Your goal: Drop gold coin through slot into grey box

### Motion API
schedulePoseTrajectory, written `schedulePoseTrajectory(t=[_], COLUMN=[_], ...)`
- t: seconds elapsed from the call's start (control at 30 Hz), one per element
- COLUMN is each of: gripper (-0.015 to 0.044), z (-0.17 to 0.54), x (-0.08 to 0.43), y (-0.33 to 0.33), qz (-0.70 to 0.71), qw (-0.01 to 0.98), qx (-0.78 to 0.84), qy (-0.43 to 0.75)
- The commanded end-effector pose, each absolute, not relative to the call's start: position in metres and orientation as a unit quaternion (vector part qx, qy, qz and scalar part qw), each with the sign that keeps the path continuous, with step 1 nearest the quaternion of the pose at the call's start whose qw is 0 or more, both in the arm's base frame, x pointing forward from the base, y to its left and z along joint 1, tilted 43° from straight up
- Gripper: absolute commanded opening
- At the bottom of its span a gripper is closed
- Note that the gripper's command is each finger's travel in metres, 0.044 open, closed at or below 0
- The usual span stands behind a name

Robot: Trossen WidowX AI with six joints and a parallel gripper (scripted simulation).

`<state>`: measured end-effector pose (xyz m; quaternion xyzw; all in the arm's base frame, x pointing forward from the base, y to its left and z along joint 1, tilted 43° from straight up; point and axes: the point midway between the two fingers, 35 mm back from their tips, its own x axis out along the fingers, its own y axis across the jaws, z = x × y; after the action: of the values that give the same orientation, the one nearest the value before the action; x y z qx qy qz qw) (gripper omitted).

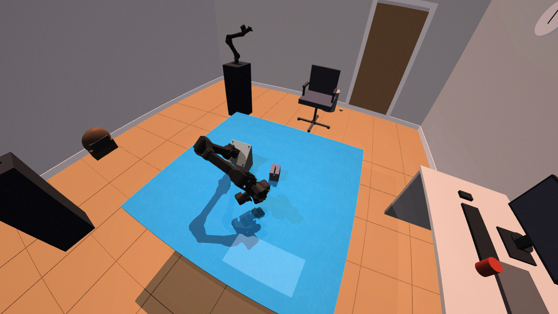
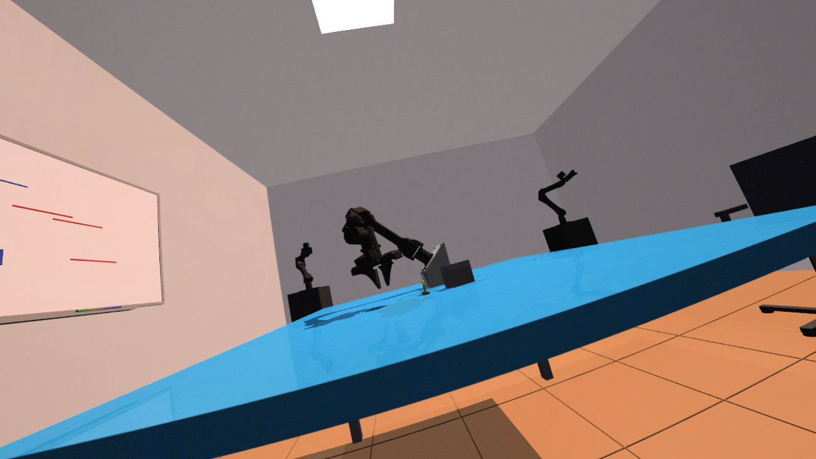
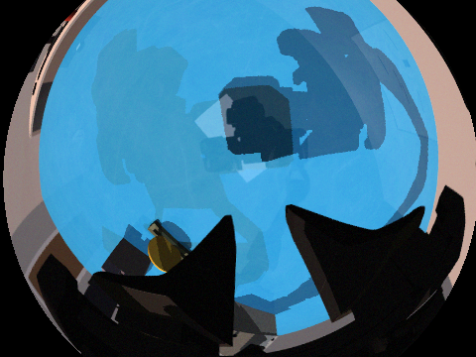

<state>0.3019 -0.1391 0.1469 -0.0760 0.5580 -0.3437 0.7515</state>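
Your black pincer [image 3: 261, 232] hangs partly closed, holding nothing, above the glossy blue surface [image 3: 198, 27]. The thin gold coin [image 3: 162, 253] stands upright on edge in its dark-green holder [image 3: 157, 229], beside one fingertip [image 3: 221, 238].

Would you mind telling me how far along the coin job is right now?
Nothing is done yet. The tool hangs over the table, partly open and empty; the coin stands in its holder off to one side. Gripping it, carrying it to the box and dropping it through the slot remain.
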Motion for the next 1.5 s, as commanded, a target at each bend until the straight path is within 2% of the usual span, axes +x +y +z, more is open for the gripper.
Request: schedulePoseTrajectory(t=[0.0, 0.17, 0.27, 1.47], gripper=[0.0161, 0.0161, 0.0161, 0.0161], z=[0.117, 0.094, 0.091, 0.040], x=[0.304, 0.293, 0.284, 0.293], y=[-0.078, -0.014, 0.000, -0.048], qz=[-0.292, -0.239, -0.224, -0.224], qw=[0.728, 0.702, 0.694, 0.694], qx=[-0.153, -0.258, -0.292, -0.292], qy=[0.600, 0.619, 0.619, 0.619])
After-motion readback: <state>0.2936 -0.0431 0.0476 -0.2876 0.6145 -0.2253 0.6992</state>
